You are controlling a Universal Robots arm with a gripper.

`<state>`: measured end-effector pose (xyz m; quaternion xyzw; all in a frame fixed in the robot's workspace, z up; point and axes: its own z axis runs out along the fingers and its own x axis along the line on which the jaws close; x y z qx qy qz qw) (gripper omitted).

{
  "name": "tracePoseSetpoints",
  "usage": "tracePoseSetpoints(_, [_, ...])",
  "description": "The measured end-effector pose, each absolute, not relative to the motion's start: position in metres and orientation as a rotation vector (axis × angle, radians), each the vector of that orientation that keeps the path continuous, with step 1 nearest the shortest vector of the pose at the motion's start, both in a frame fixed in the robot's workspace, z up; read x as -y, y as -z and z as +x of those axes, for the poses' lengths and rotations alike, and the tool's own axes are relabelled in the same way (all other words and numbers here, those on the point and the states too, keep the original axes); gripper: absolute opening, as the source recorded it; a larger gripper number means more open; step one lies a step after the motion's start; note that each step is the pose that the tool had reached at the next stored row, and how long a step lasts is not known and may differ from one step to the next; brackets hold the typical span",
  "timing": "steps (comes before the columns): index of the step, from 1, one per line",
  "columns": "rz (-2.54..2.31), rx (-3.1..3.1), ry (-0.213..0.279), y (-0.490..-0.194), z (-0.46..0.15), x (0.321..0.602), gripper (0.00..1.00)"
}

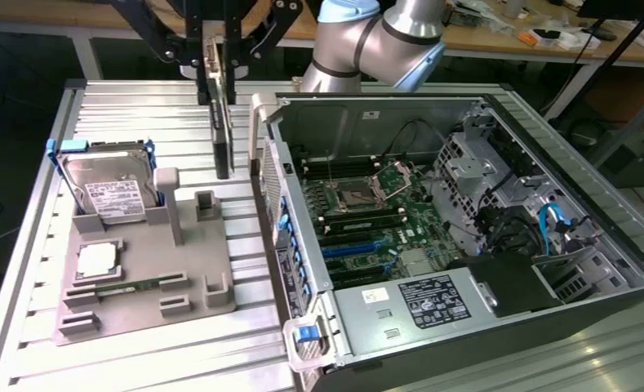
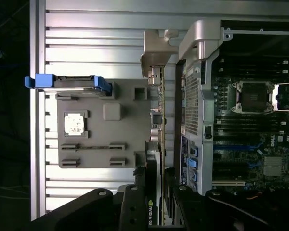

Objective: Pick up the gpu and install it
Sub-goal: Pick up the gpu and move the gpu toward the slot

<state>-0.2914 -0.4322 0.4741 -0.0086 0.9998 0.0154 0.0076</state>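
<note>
Exterior cam sits up high and angled down, far enough back to get the whole table. The tray is at lower left of the frame and the open case fills the right. Wrist cam is closer and points straight down over the gap between tray and case. Both catch the tray, drive, gpu and board.

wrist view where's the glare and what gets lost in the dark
Wrist view: the ribbed table glares white beside the grey tray, while the jaws and the near end of the graphics card between them sit in deep shadow. Exterior view: light is even, with no harsh glare on the open computer case.
</note>
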Motion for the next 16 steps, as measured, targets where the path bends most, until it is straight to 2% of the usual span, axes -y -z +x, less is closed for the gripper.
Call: tracePoseSetpoints(16, [-0.027,-3.123,-0.047,-0.459,-0.22,0.433,0.27])
